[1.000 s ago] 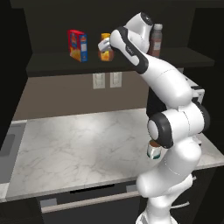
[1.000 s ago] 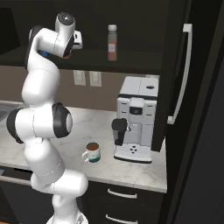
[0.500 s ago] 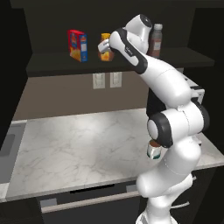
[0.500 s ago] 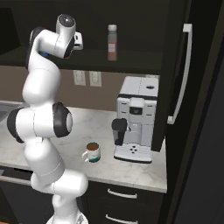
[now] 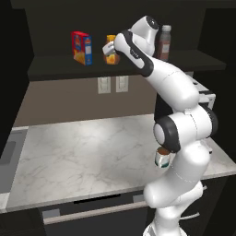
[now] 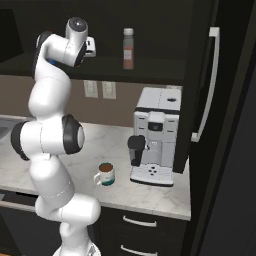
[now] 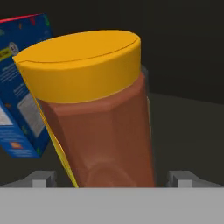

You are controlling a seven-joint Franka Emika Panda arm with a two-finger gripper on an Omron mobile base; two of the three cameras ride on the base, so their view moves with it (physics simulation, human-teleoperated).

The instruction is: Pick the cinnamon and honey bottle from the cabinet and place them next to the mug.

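The arm reaches up to the dark cabinet [image 5: 55, 69], and its gripper [image 5: 109, 49] sits at the honey bottle [image 5: 110, 50] on the long shelf board. In the left base view the squat amber bottle stands just at the 3 o'clock side of a red-blue box [image 5: 81, 47], and the white hand meets it from the 3 o'clock side. In the hand view the honey bottle [image 7: 98, 118] looms very close, leaning in the frame, its yellow cap [image 7: 83, 59] at 12 o'clock and a yellowish label edge running down its 8 o'clock flank; no writing on that label can be read. The fingers [image 7: 41, 178] stand apart, one pale tip at 7 o'clock and the other at 5 o'clock of the bottle's base, the bottle between them; whether they touch it cannot be told. The box [image 7: 22, 87] lies at 9 o'clock there, blue with small print too blurred to read.

The cinnamon [image 5: 163, 42], a slim brown bottle with a pale cap, stands on the same shelf at the 3 o'clock side of the arm; in the right base view the cinnamon [image 6: 128, 49] is well apart from the hand. Its label is unreadable.

Below, the mug [image 6: 105, 173] sits on the marble tabletop [image 6: 115, 145], just at the 9 o'clock side of a white coffee machine [image 6: 156, 135]. Two wall outlets [image 5: 110, 84] sit under the shelf.
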